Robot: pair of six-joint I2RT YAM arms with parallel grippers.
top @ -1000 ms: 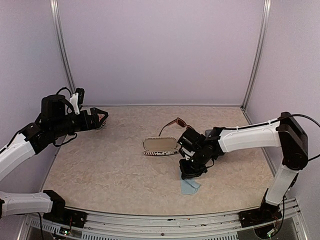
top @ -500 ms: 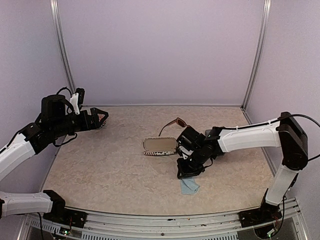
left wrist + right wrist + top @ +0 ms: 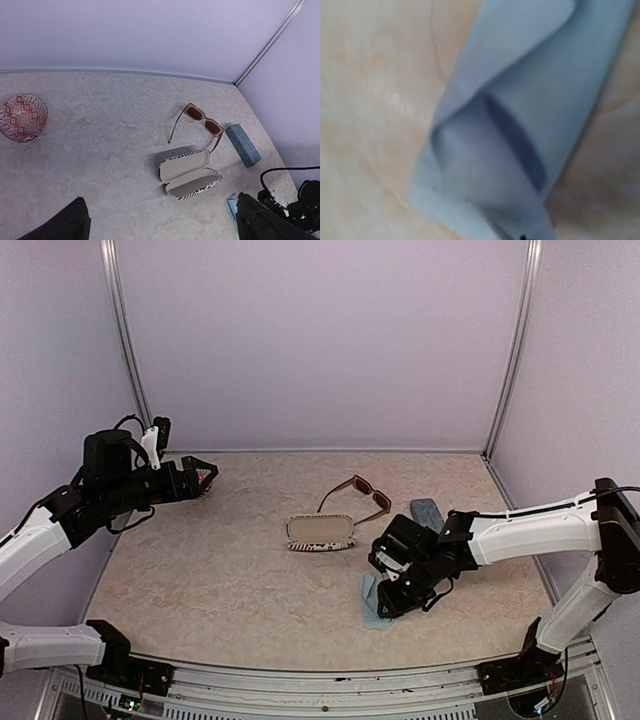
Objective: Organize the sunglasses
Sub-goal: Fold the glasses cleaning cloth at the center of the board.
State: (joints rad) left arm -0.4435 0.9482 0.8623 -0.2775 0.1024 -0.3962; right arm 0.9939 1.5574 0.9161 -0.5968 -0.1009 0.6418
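Your right gripper has drawn back over the blue cloth; its jaws are hidden, so you cannot tell their gap. The sunglasses lie beyond it, back-left past the striped case, nearer this arm. The left gripper gapes empty.

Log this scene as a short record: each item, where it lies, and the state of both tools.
striped case: open, empty, centre of scene
sunglasses: one brown pair, arms unfolded, lying just behind the striped case
blue-grey case: closed, right of the sunglasses
blue cloth: folded over, directly under the right tool
patterned bowl: far left
left tool: open, raised, holding nothing
right tool: low over the blue cloth; jaws hidden, gap cannot be told
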